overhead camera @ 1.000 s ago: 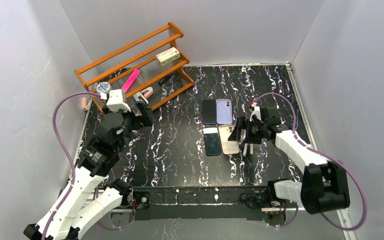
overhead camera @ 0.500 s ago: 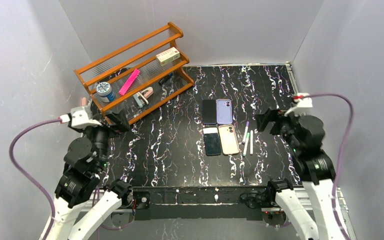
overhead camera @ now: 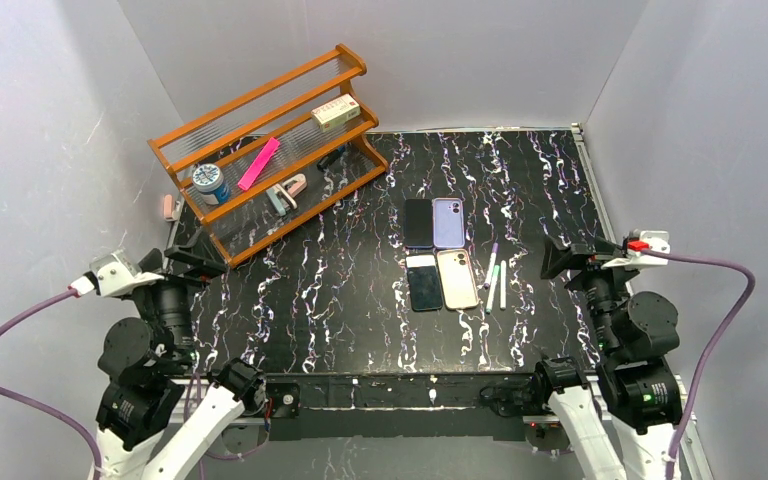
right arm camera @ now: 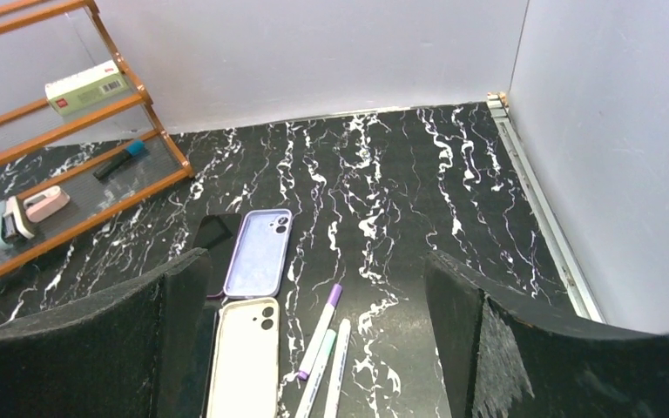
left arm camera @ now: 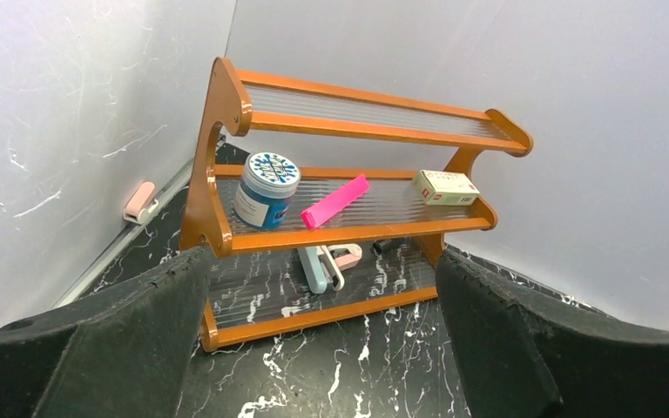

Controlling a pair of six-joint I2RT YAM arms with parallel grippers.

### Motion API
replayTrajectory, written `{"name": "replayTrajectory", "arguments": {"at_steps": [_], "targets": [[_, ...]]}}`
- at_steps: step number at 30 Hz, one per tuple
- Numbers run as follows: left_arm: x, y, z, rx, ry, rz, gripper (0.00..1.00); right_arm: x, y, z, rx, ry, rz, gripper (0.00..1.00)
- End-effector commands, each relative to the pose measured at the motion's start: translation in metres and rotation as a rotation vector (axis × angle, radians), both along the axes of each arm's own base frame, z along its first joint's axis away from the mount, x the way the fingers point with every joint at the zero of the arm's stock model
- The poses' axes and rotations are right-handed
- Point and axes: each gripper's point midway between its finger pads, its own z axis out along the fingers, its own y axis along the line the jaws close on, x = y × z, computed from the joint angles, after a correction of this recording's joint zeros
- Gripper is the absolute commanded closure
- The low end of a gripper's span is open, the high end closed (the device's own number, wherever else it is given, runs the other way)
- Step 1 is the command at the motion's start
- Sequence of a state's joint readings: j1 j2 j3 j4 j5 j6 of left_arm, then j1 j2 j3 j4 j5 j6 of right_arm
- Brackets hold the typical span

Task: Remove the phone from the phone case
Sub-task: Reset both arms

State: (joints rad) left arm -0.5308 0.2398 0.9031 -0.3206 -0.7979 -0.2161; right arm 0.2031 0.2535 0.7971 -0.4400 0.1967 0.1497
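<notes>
Black marbled worktop (overhead camera: 340,290); centre of frame, black phone (overhead camera: 418,222) flat just beside lilac case (overhead camera: 448,222), second phone (overhead camera: 424,285) beside cream case (overhead camera: 457,279), seemingly already separated. Left fingers (left arm camera: 78,348) and right fingers (right arm camera: 70,348) spread, empty, parked at lower corners, probably clearing the view.

top: overhead, whole table (overhead camera: 340,290)
left wrist: raised, facing rack (left arm camera: 375,232)
right wrist: raised, facing phones (right arm camera: 260,252); rack shared

I work in a lab test booth: plain white panels (overhead camera: 50,120) wall in my black marbled tabletop (overhead camera: 340,300), with a metal rail (right arm camera: 536,205) edging its right side.
</notes>
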Motion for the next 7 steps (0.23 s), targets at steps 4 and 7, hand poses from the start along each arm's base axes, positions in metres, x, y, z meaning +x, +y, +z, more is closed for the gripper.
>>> {"name": "replayTrajectory", "arguments": {"at_steps": [4, 7], "targets": [[0.006, 0.003, -0.008, -0.016, -0.005, 0.044, 0.02, 0.003, -0.007, 0.006, -0.012, -0.073, -0.039, 0.01], [0.008, 0.001, -0.011, -0.021, -0.008, 0.038, 0.02, 0.006, -0.008, 0.001, -0.019, -0.073, -0.045, 0.01]]}}
